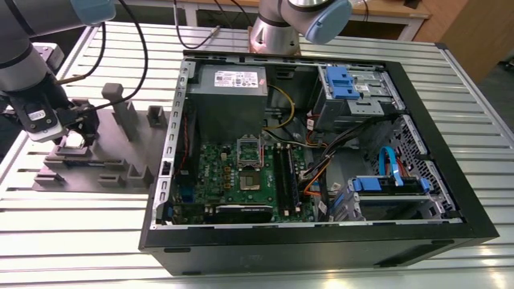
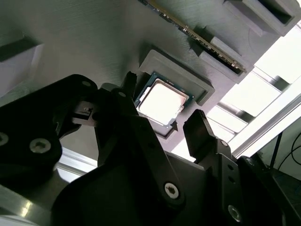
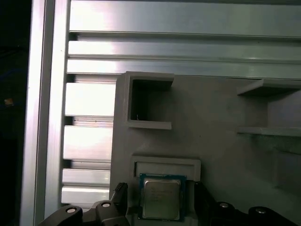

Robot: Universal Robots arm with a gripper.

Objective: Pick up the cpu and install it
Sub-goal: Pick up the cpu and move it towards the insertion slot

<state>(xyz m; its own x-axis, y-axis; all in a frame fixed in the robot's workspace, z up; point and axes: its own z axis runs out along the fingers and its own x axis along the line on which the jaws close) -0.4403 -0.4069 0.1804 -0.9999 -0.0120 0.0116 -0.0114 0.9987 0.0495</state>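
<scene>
Hovering low over the grey fixture [image 1: 120, 141] at the exterior view's left, the gripper [image 1: 76, 137] has its two black fingers spread apart and released, grasping nothing. Both wrist views show the cpu [image 3: 161, 197] lying flat, silvery top up, in a shallow square recess of the fixture, with a raised grey lip along the side away from the gripper. The fingers [image 2: 200, 129] stand one on each side of the chip. A narrow strip of fixture shows between each tip and the chip's edge, so they flank it without touching. In the second wrist view a thin board like a memory stick [image 2: 207, 42] stands on edge in a slot of the same fixture, just beyond the cpu's recess. The fixture rests on a slatted aluminium table [image 1: 80, 211]. Beside it, toward the exterior view's right, an open black computer case [image 1: 321, 247] lies on its side with a green motherboard [image 1: 241, 174] in its floor. The metal-framed socket [image 1: 247, 182] on that board is well apart from the cpu. A grey power supply [image 1: 233, 81] sits in the case just beyond the board, blue drive brackets [image 1: 389, 183] sit at the case's other side, and a robot arm's base [image 1: 277, 33] stands on the table behind the case.
</scene>
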